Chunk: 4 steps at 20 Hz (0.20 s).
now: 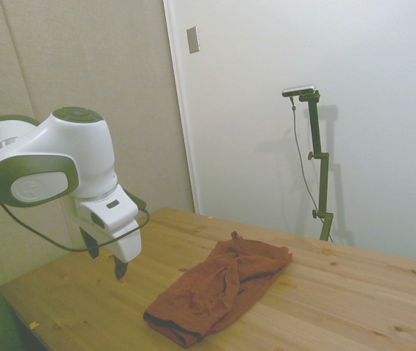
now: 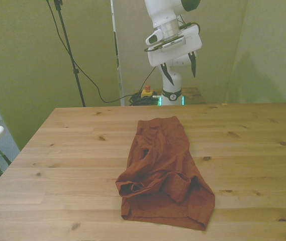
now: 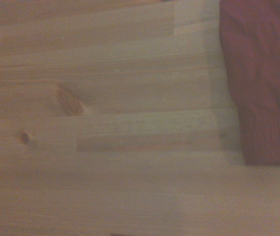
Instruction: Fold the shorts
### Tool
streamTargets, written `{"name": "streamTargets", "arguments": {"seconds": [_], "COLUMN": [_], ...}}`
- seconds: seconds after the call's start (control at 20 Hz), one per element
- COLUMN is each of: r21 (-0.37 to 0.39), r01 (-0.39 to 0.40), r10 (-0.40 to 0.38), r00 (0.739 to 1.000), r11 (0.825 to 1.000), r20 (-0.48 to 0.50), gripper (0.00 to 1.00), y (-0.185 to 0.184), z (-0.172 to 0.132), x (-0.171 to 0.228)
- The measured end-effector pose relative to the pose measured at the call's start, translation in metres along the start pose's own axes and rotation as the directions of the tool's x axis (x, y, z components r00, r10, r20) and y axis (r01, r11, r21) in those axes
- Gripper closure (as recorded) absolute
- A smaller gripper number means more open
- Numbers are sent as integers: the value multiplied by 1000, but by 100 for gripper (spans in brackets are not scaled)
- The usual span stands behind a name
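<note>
1. The shorts [image 2: 160,168], rust-red fabric, lie crumpled on the wooden table [image 2: 57,150], roughly mid-table in the front view, long axis running 12 to 6 o'clock, widest at the 6 o'clock end.
2. Fabric is bunched w/ folds and a dark opening near its middle; the near end is doubled over itself. In the side view the shorts [image 1: 218,289] stretch from the table's near edge up toward 2 o'clock.
3. Wrist view: an edge of the shorts [image 3: 263,78] shows beside bare planks w/ knots; soft focus, no detail beyond colour.
4. No containers anywhere; nothing sits on or in the shorts.
5. The gripper [image 2: 180,70] hangs in the air, well above the table & well apart from the shorts, at abt 12 o'clock of them in the front view.
6. In the side view the gripper [image 1: 105,256] points down, fingers spread w/ a clear gap, holding nothing; the white arm bends in above it.
7. Small markings on the arm's joint cap and gripper body are too small to read.
8. Wall plate [image 1: 193,39] sits high on the pale wall behind.
</note>
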State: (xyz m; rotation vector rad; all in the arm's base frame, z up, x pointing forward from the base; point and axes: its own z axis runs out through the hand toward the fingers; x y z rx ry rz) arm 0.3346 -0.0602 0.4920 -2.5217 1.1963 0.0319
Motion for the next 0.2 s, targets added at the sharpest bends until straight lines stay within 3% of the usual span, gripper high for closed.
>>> {"name": "streamTargets", "arguments": {"seconds": [0.2], "r21": [-59], "r01": [-92], "r10": [95], "r00": [995], "r11": [994], "r20": [42], "gripper": [0], "y": [2], "z": [19], "x": [-10]}}
